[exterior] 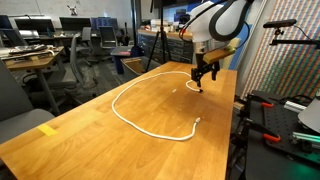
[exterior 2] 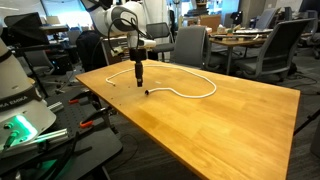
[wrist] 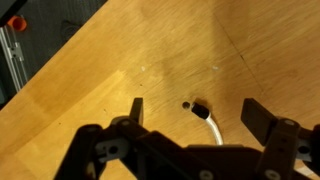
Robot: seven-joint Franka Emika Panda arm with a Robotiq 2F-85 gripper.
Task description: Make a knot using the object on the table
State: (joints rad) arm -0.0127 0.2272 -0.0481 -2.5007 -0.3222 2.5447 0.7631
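While the jaws hang released and spread wide above the counter (wrist: 90,60), the cord (wrist: 209,122) lies on the wood with its dark plug end (wrist: 197,105) between the two fingertips (wrist: 135,106), untouched. In the wrist view, the cord's long axis runs from that plug toward 5 o'clock, beneath the wrist. Both exterior views show it sweeping on into a wide open loop across the counter. A straight descent would likely straddle the plug.

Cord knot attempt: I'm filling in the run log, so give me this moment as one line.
gripper: open, above one end of cord, nothing held | cord: loose loop flat on table, no knot yet
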